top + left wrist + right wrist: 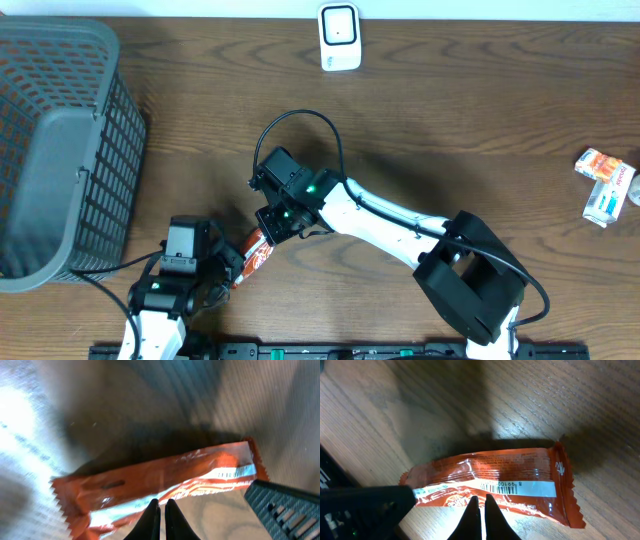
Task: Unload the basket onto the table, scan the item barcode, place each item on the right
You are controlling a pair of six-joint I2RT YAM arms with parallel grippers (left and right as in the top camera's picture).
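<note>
One orange snack bar between left end effector and right end effector, both clamped on it; one scanner.

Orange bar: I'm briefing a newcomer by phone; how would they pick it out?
Find the grey basket at far left. Right of its near corner, the white arm ends at the orange bar. Unlike the packets at far right, it is held and shows a white barcode strip.
</note>
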